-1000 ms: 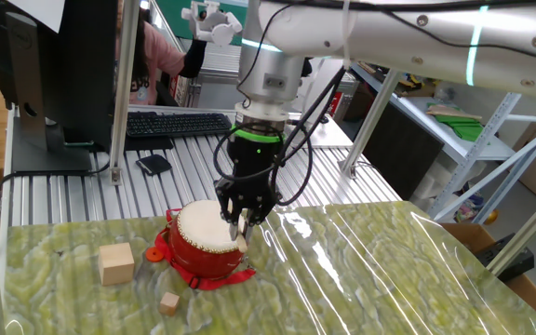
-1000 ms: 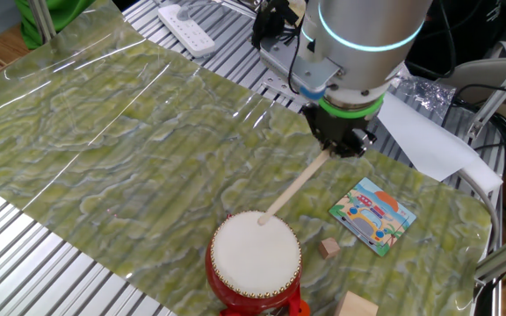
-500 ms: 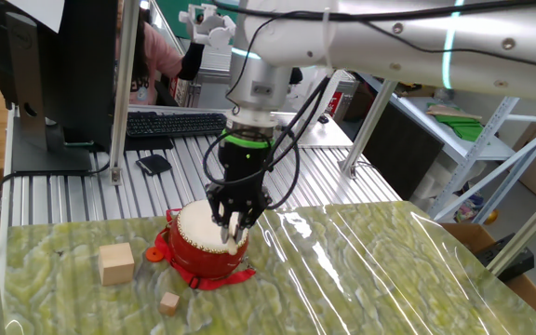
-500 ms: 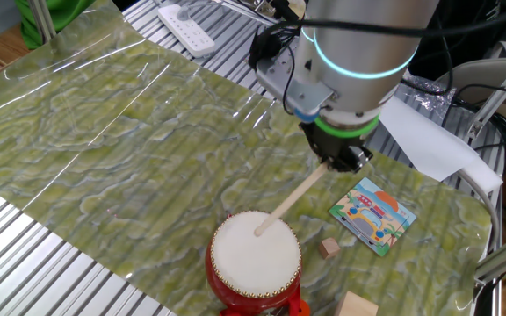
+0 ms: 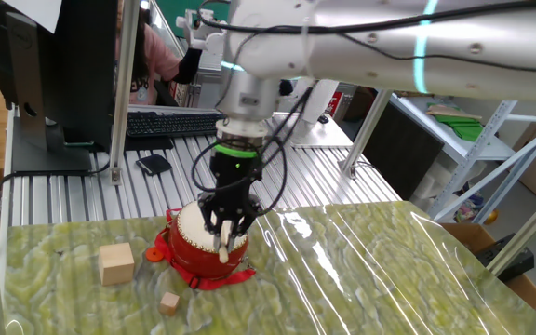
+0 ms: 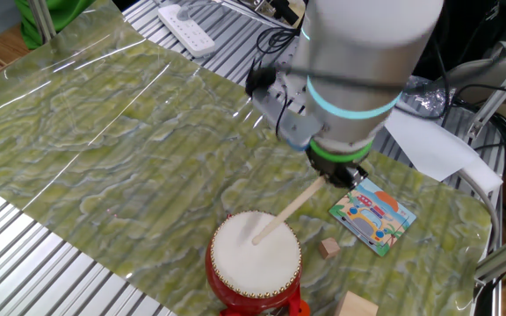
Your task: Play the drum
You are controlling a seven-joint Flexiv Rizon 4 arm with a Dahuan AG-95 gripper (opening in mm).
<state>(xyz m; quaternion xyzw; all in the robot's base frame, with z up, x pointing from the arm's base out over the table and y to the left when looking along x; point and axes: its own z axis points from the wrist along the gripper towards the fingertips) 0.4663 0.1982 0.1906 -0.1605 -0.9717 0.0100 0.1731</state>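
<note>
One gripper (image 6: pixel 339 175), mine, fingers clamped on thin stick (image 6: pixel 284 215); tip sits mid-head on drum (image 6: pixel 255 262), near edge of green mat (image 6: pixel 104 132). Risk: pressing too steeply could tip drum or slip stick in my grip. Versus earlier: tip moved from far rim toward centre.

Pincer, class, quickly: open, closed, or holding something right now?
Pincer: closed on the thin wooden stick, whose tip is over the drum head.
</note>
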